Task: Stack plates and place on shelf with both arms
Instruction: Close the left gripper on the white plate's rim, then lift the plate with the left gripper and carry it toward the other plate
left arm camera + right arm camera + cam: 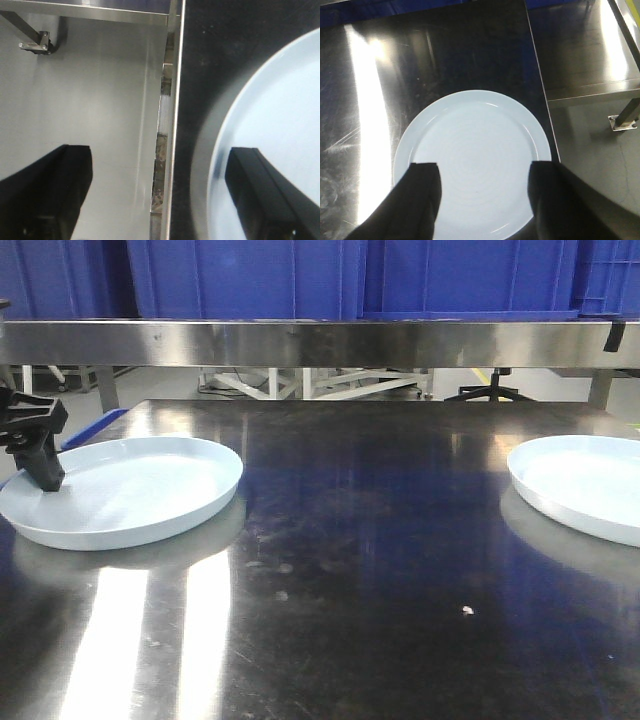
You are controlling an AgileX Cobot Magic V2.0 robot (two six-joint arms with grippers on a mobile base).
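Two pale bluish-white plates lie apart on the dark steel table. The left plate [130, 490] lies near the table's left edge, the right plate [590, 485] at the far right, cut off by the frame. My left gripper [40, 465] hangs at the left plate's left rim. In the left wrist view the left gripper [160, 165] is open: one finger [265, 195] is over the plate [280, 110], the other [55, 185] is past the table edge. My right gripper [482, 172] is open above the right plate [470, 145], holding nothing.
A stainless shelf [320, 342] runs across the back above the table, with blue bins [250, 275] on it. The table's left edge [175, 125] drops to a lower steel surface. A lower steel surface [585, 45] adjoins the table on the right.
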